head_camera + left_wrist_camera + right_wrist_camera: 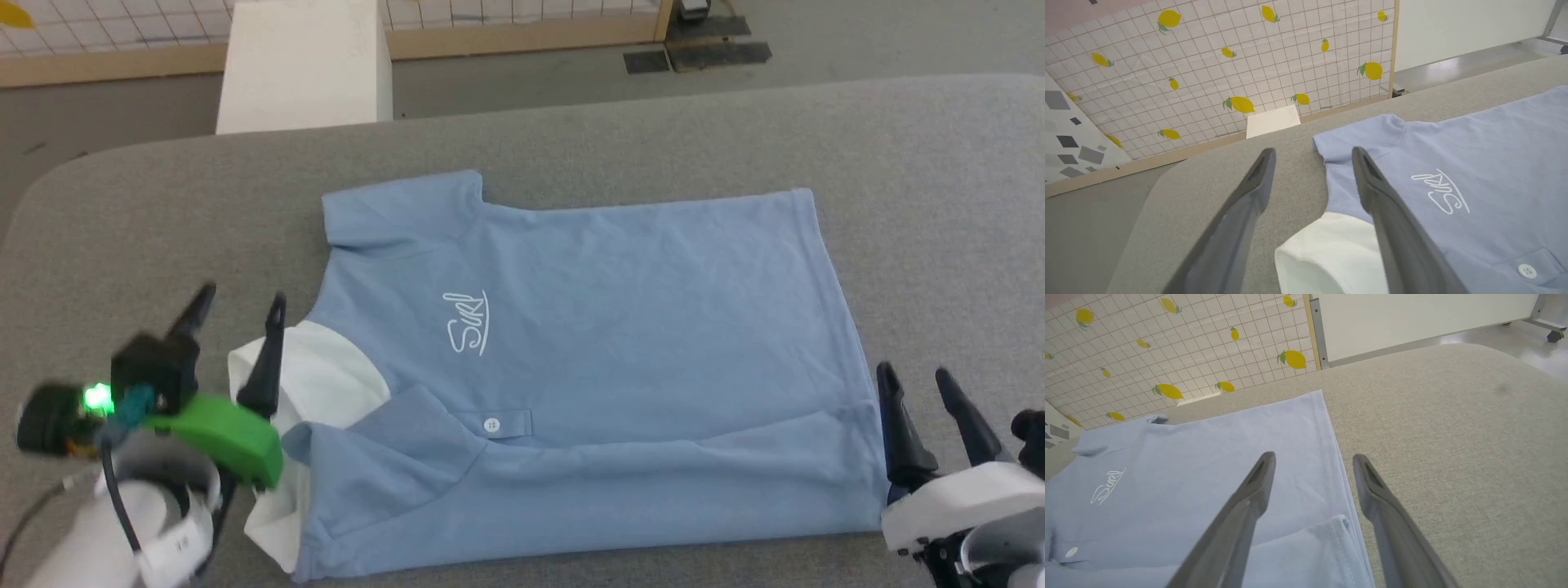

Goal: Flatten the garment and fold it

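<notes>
**Operator:** Where does it stand?

**Inspector:** Nearest you, both sets of jaws are spread wide with nothing between them. Your left gripper (243, 298) is at the white collar (326, 367), your right gripper (914, 374) at the near hem corner. The garment (612, 286) lies spread on the grey worktop (939, 163), with its near long edge turned over onto the body. I judge the flattening done and one fold laid.

**Operator:** What is left?

**Inspector:** The far sleeve (400, 208) lies unfolded. In my judgement you owe the far-side fold and the crosswise folds.

**Operator:** Any markings?

**Inspector:** There is a white button (491, 424) on the placket. Beyond it is a white script logo (467, 323) — apparently "Surf", last letter uncertain. I can read nothing else.
</notes>
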Available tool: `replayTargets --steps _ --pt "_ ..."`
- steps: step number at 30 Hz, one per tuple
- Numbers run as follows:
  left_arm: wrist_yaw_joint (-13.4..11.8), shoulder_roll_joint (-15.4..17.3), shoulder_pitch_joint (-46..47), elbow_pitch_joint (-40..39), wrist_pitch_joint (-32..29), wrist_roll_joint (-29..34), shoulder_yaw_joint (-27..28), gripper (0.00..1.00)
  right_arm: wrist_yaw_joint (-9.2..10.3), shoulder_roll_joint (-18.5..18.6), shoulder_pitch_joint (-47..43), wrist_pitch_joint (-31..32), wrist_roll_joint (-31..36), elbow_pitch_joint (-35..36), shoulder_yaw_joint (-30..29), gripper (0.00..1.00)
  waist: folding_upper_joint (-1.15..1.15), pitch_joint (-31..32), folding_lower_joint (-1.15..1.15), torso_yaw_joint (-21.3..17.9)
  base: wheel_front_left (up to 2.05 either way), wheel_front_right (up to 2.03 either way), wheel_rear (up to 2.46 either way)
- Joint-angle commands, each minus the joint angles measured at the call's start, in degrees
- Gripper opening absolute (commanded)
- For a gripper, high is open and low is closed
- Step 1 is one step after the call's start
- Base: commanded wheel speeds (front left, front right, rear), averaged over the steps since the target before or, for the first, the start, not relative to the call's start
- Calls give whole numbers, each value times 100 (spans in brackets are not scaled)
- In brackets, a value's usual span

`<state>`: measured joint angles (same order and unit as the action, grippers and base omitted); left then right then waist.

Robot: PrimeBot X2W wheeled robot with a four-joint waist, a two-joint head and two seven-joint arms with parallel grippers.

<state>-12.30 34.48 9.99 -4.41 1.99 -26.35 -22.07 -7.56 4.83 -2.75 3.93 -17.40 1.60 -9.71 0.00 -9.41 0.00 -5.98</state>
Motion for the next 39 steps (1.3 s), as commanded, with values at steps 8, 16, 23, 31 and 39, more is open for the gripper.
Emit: replayTargets --steps 8,16,23,31,39 --pt "1249 305 2271 810 -732 152 -362 100 8 169 649 -604 -165 -137 482 100 0 -952 0 -481 0 0 0" --pt "1941 438 3989 1738 -1847 173 -1131 100 8 232 1213 -833 -221 -258 807 100 0 -1537 0 -888 0 0 0" --pt "1976 756 4790 2116 -2783 -375 -1950 100 8 182 1576 -924 -269 -241 1057 100 0 -1957 0 -1165 0 0 0" --pt "1940 1040 5172 2688 -4004 -812 -2087 100 8 141 1831 -1094 -333 -376 1265 100 0 -2283 0 -1333 0 0 0" --pt "1799 1060 5026 2551 -4883 -1317 -2059 0 8 359 2265 -950 -302 -475 1442 100 0 -2364 0 -1304 0 0 0"
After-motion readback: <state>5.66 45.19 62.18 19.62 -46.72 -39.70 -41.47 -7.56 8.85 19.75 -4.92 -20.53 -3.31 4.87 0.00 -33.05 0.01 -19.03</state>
